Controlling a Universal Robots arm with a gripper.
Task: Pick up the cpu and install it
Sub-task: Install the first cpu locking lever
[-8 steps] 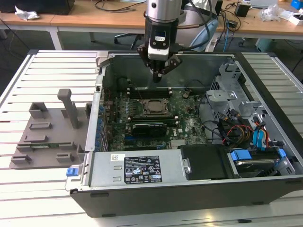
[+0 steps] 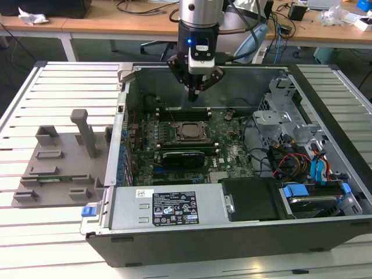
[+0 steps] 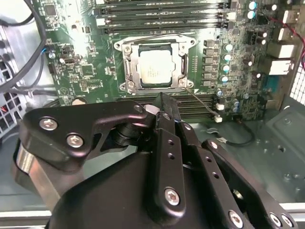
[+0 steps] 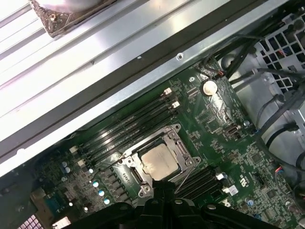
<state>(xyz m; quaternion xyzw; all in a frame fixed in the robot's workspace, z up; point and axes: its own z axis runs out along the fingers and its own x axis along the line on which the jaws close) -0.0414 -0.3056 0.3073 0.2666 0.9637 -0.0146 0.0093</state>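
The cpu [image 2: 189, 131] lies flat in its socket on the green motherboard [image 2: 232, 152], inside the open computer case. Both wrist views show its silvery top, cpu [image 3: 155, 68] and cpu [image 4: 159, 161], framed by the metal socket bracket [image 3: 125, 67]. My gripper [image 2: 195, 96] hangs above the board, a little behind the socket in the exterior view, apart from the chip. Its black fingers meet at the tips, shut with nothing between them, as the gripper [image 3: 159, 101] also appears in the second wrist view.
A grey plastic fixture [image 2: 58, 163] with upright posts stands outside the case at the exterior view's left. The power supply [image 2: 174, 206] sits along the case front, and a drive cage [image 2: 279, 107] with cables [image 2: 290, 160] stands at the right. Memory slots [image 3: 162, 12] flank the socket.
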